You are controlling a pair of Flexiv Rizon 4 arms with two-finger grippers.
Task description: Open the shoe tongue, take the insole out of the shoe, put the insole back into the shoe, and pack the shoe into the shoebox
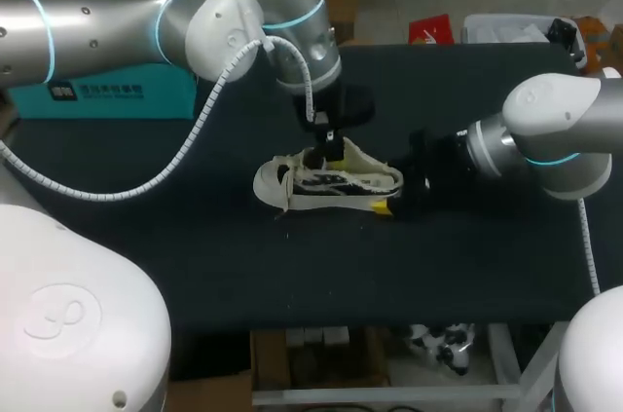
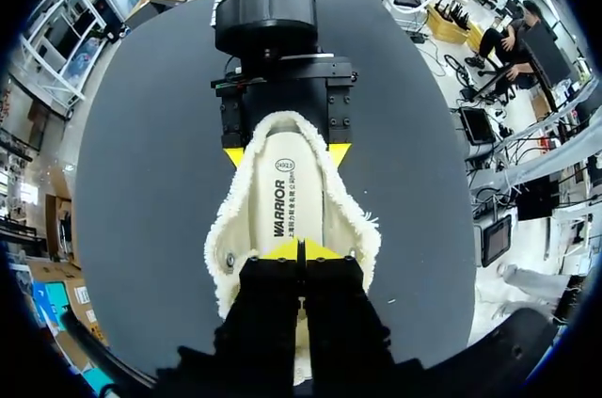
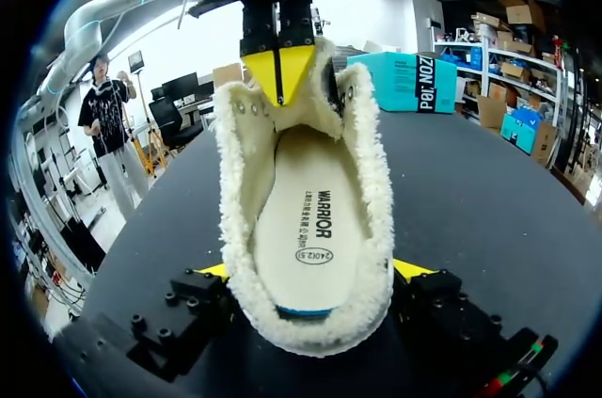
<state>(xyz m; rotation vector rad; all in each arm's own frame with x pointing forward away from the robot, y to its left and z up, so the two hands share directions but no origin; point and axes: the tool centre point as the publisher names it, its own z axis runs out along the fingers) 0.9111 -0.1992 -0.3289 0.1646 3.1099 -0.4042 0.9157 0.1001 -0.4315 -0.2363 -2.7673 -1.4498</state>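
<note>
The shoe (image 1: 326, 183) lies on its sole between the 2 grippers, heel toward the right one, and it's a soft fleece-lined thing: light, floppy collar, nothing fragile, though the upper will squash if squeezed hard. The right gripper (image 3: 312, 270) straddles the heel, 1 yellow tip on each side, but it's almost fully open, not clamped on the shoe. The left gripper (image 2: 301, 249) has its tips nearly together at the top of the tongue (image 1: 348, 152), pulling it up and away from the opening; I think it's pinching the tongue's edge, but the contact itself is hard to make out. That leaves the insole (image 3: 306, 219) fully exposed, lying flat inside, just ahead of the right gripper's fingers. It looks thin and bendy, probably a bit grippy against the lining, so I'd grab it at the heel end where an edge can be lifted. The teal shoebox (image 1: 97, 91) sits well off behind the left gripper, at the far side of the dark table (image 1: 195, 256).
</note>
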